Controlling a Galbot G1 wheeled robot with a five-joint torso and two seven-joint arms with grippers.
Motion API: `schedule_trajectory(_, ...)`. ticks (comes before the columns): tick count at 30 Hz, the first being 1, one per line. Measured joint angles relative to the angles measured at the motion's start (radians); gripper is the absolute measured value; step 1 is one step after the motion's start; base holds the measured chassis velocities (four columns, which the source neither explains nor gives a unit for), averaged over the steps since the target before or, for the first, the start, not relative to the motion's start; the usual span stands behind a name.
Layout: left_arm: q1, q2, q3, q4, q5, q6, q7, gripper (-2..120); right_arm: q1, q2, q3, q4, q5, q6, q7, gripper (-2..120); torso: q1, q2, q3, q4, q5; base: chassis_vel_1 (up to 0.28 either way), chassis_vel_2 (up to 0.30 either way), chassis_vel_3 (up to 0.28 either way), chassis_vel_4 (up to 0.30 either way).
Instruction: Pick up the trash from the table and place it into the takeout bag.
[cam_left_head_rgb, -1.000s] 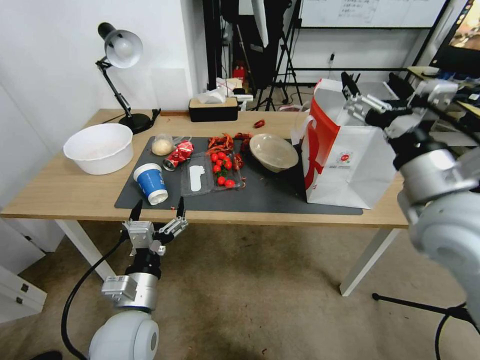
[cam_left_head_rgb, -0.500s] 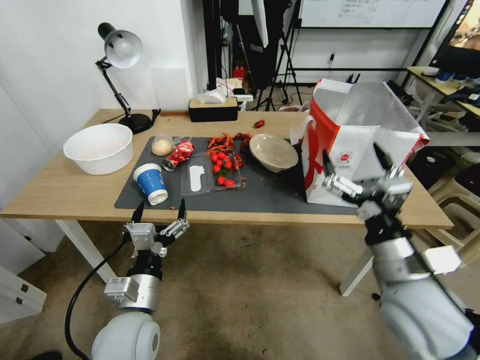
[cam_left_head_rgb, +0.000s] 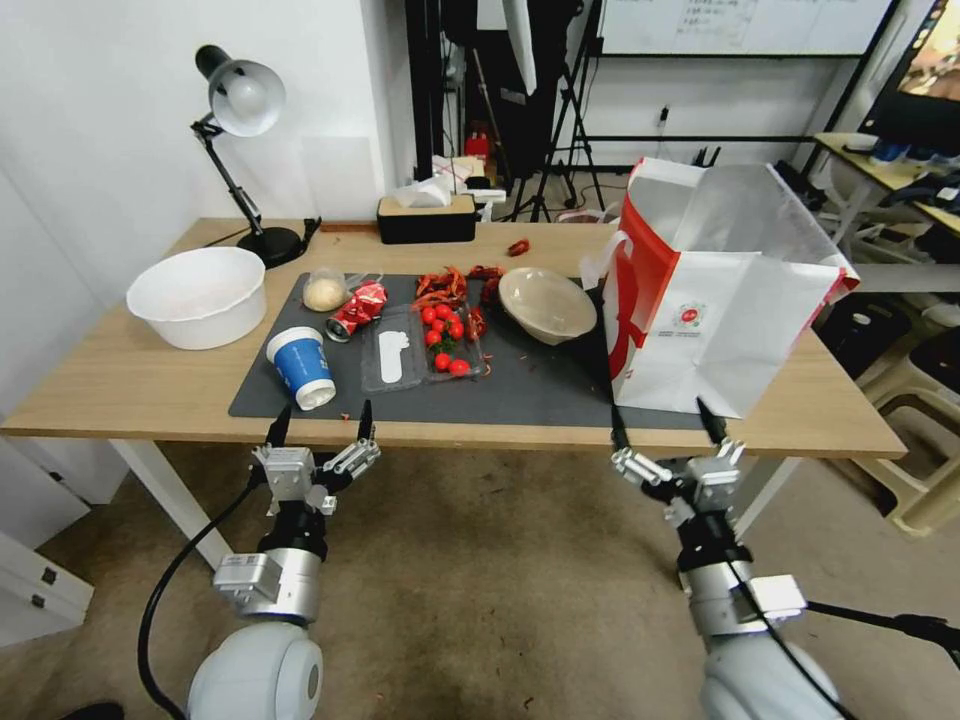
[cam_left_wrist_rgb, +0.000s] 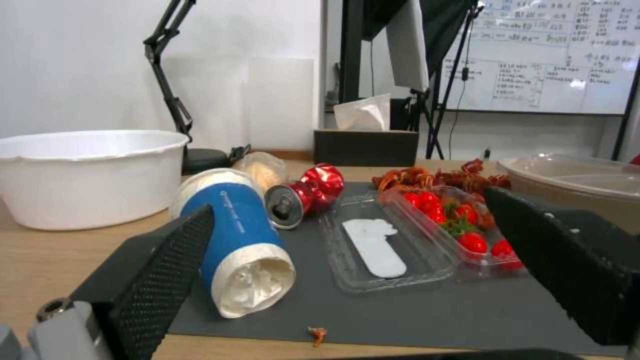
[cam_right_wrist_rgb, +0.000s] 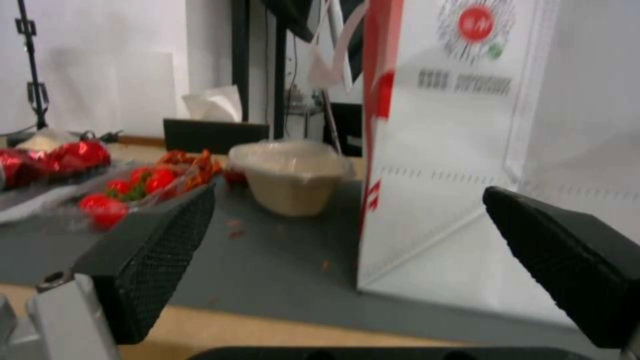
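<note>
On the dark mat (cam_left_head_rgb: 545, 392) of the table (cam_left_head_rgb: 110, 385) lie a blue paper cup (cam_left_head_rgb: 302, 367) on its side, a crushed red can (cam_left_head_rgb: 357, 309), a clear bag with a beige bun (cam_left_head_rgb: 324, 292) and a beige shallow bowl (cam_left_head_rgb: 546, 303). The takeout bag (cam_left_head_rgb: 715, 300) stands open at the mat's right end. My left gripper (cam_left_head_rgb: 320, 420) is held open above table height, just in front of the table's front edge, facing the blue cup (cam_left_wrist_rgb: 233, 240) and the can (cam_left_wrist_rgb: 307, 195). Level with it, my right gripper (cam_left_head_rgb: 662, 418) is open and empty in front of the takeout bag (cam_right_wrist_rgb: 460, 165) and the bowl (cam_right_wrist_rgb: 293, 180).
A clear tray of cherry tomatoes (cam_left_head_rgb: 430, 345) and red scraps (cam_left_head_rgb: 455, 282) sit mid-mat. A large white bowl (cam_left_head_rgb: 198, 296) stands at the left, with a desk lamp (cam_left_head_rgb: 240, 100) and a tissue box (cam_left_head_rgb: 427, 217) at the back. Tripods and chairs stand behind and to the right.
My right arm has swung down from above the takeout bag's mouth to in front of the table's front edge, still above table height, gripper still open. The left arm has barely moved.
</note>
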Motion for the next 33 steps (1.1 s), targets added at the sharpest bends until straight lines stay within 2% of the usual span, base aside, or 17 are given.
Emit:
schedule_trajectory(5,0.003,0.0,-0.009,0.011,-0.012,-0.029,0.018,100,0.009,0.021,-0.039,-0.045,-0.013,0.017,0.007,100,0.0,0.0,0.0,0.0,0.0,0.0,0.0,0.0,0.0)
schedule_trajectory(23,0.005,0.018,-0.022,0.059,-0.045,-0.107,0.075,100,0.025,0.029,-0.047,-0.037,-0.021,-0.009,0.02,100,0.0,0.0,0.0,0.0,0.0,0.0,0.0,0.0,0.0)
schedule_trajectory(28,0.007,0.022,-0.025,0.061,-0.045,-0.113,0.08,100,0.039,0.03,-0.057,-0.034,-0.01,-0.02,0.028,100,0.0,0.0,0.0,-0.0001,-0.0001,0.0,0.0,0.0,0.0)
schedule_trajectory(33,0.011,0.028,-0.032,0.063,-0.046,-0.121,0.083,100,0.107,0.028,-0.099,-0.033,0.058,-0.059,0.058,100,0.0,0.0,0.0,-0.0002,0.0,0.0,0.0,0.0,0.0)
